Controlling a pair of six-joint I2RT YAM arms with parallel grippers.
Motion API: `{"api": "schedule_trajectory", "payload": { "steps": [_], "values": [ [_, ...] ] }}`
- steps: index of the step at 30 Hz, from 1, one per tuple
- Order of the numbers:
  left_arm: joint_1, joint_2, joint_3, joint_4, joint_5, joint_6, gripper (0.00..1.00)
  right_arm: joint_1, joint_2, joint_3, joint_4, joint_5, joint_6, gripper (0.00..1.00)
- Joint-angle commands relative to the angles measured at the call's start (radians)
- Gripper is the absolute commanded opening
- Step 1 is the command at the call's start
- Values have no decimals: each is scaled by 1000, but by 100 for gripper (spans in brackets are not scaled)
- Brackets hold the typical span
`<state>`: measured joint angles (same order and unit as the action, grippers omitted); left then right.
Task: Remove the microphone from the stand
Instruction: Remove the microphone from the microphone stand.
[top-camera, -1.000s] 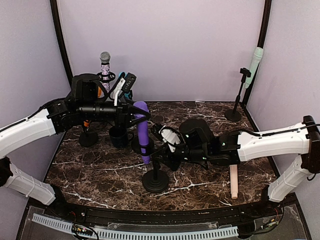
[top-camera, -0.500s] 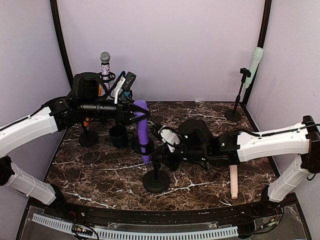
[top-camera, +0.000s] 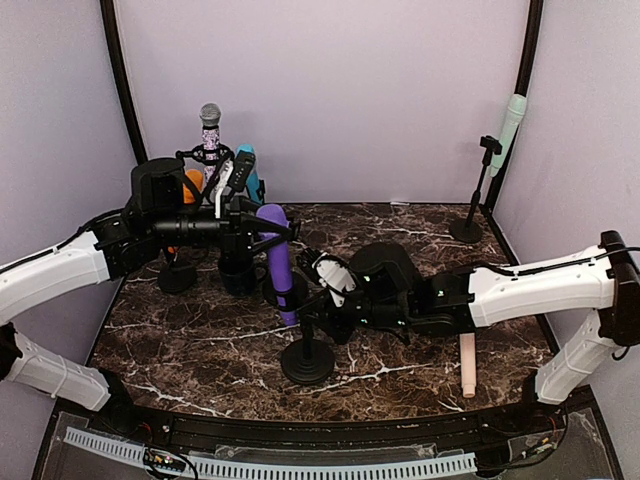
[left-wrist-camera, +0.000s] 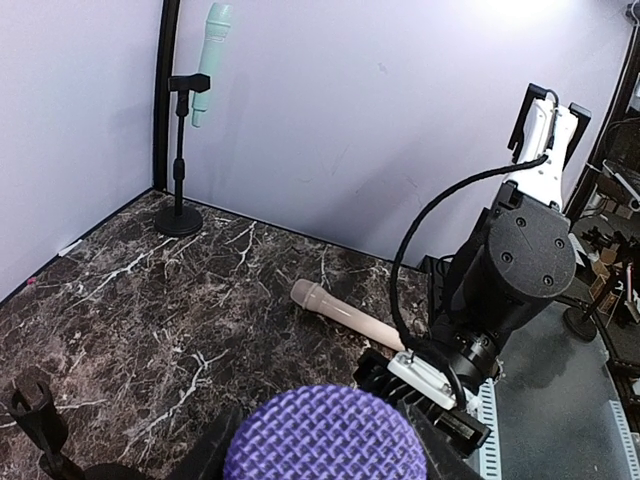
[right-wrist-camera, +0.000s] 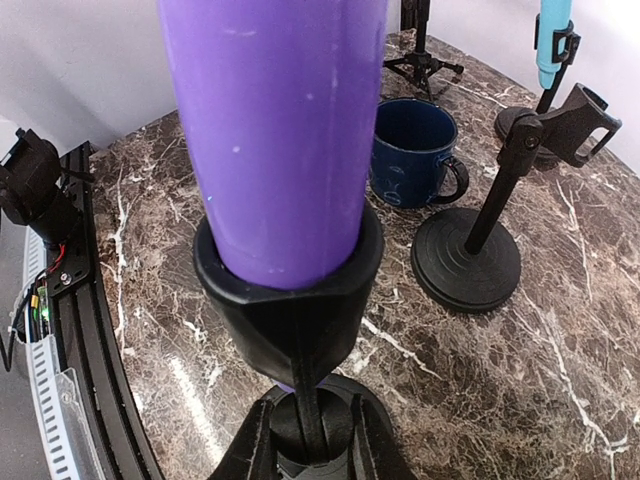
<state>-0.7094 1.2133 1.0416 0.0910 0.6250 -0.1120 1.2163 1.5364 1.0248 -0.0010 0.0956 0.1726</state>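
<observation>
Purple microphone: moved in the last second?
Yes. The purple microphone, still in its stand, has shifted slightly left, away from the beige microphone lying on the table.

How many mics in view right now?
6. Purple mic in the front stand; silver-headed mic, teal mic and a partly hidden orange mic back left; mint-green mic on the back-right stand; beige mic lying flat at right. More may hide behind the left arm.

it was a robot test cell in a lab: plain lilac walls and black corner posts boxed in a marble-patterned tabletop, with a cable chain along its near edge.
</observation>
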Motion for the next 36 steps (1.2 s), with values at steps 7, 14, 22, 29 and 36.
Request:
{"api": "schedule_trajectory", "payload": {
  "steps": [7,14,22,29,36],
  "values": [
    [8,-30,108,49,-59,18,0,22,60,-51,-197,-60,-34,0],
    [10,14,184,-16,-123,10,0,30,78,-56,-214,-57,-57,0],
    [37,52,226,-44,-139,-17,0,41,84,-60,-222,-42,-67,0],
    [41,25,160,28,-17,13,0,41,11,-74,-154,-18,10,0],
    [42,-49,4,73,137,46,5,41,-129,-147,76,-30,121,6]
  ]
}}
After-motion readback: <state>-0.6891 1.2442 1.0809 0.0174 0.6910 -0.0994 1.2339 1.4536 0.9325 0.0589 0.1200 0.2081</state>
